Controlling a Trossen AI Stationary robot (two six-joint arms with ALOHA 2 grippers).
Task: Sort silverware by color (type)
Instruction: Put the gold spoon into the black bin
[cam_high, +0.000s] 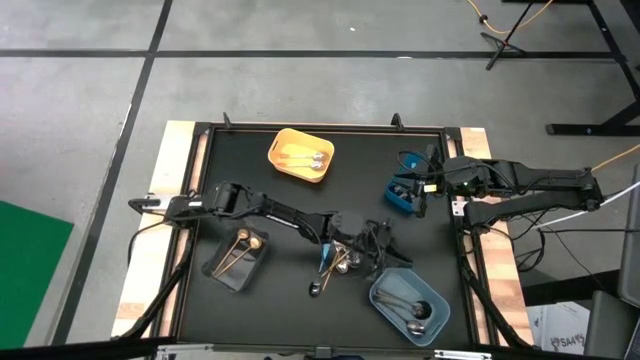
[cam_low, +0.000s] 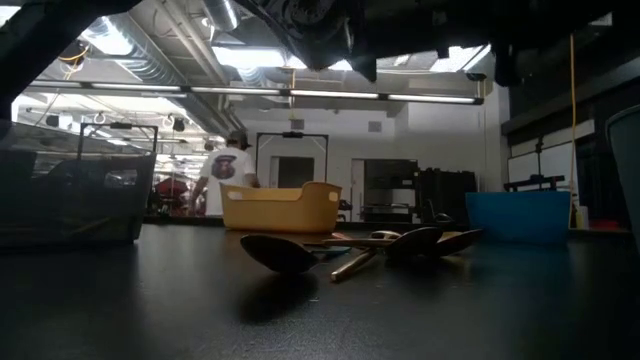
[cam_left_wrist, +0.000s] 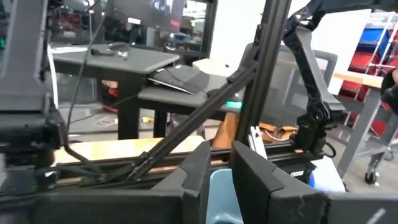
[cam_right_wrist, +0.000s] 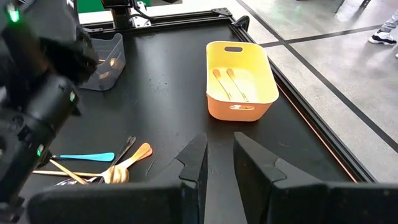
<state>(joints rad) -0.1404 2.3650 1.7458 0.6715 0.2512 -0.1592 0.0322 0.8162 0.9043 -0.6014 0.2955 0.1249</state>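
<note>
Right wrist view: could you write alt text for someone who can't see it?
A yellow plastic bin holding two gold spoons sits on a black table. Loose utensils, including a light-blue handle and an orange-handled spoon, lie nearby, beside a clear bin.

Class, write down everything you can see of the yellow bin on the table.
The yellow bin is a rectangular, plastic-looking tub with rounded corners and a handle slot in each short end. It stands upright on the black table near the far edge, apart from the other bins. Two thin spoons lie side by side inside. Neither gripper touches it.
</note>
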